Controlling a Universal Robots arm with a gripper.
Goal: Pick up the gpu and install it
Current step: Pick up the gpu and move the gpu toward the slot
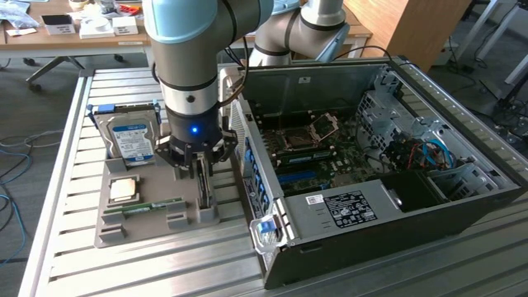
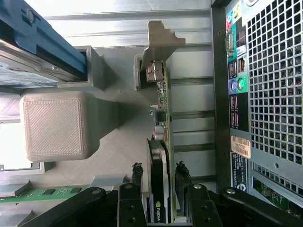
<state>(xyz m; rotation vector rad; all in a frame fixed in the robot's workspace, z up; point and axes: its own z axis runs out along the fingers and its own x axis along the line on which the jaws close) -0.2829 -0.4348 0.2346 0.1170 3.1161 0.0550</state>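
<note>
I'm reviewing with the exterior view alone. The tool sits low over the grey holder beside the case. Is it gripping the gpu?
Observer: No. In the wrist view the tool is open, with a finger on each side of the gpu and gaps showing.
Operator: How does the gpu sit?
Observer: It stands on edge in a slot of the holder, with its metal bracket at the end away from the tool.
</note>
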